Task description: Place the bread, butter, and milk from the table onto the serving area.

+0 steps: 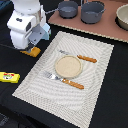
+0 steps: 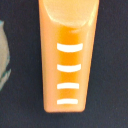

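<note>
The bread (image 1: 33,52), a golden-orange loaf, lies on the dark table just off the serving area's (image 1: 97,67) left edge, toward the far-left corner. In the wrist view the bread (image 2: 69,55) fills the middle of the frame, with pale score lines across its top. My gripper (image 1: 30,46) hangs directly over it; its fingers are hidden, so I cannot tell whether it grips. The butter (image 1: 9,77), a flat yellow pack, lies on the table at the exterior view's left edge. The milk does not show in the exterior view; a pale shape (image 2: 3,57) at the wrist view's edge may be it.
The striped placemat bears a round tan plate (image 1: 68,66), a fork (image 1: 64,80) and a knife (image 1: 80,57) with orange handles. A pinkish-brown board (image 1: 102,29) behind it carries two grey pots (image 1: 68,8) (image 1: 92,11) and a pale bowl (image 1: 123,17).
</note>
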Robot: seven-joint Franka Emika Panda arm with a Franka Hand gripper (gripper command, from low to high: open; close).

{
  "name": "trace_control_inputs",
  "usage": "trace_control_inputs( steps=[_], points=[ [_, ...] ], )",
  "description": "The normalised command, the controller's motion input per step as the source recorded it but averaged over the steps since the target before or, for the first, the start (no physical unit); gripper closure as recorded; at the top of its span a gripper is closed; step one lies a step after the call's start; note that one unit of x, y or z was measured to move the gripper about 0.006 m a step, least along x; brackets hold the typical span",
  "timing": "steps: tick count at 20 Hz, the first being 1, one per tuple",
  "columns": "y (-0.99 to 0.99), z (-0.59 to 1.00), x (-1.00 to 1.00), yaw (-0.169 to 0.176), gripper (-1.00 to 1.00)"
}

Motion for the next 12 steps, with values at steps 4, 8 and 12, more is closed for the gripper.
trace_control_inputs(
  steps=[4,8,12],
  points=[
    [0.06,-0.31,-0.28,0.026,-1.0],
    [0.04,-0.35,-0.31,0.024,-1.0],
    [0.01,-0.4,-0.3,0.019,-1.0]
  ],
)
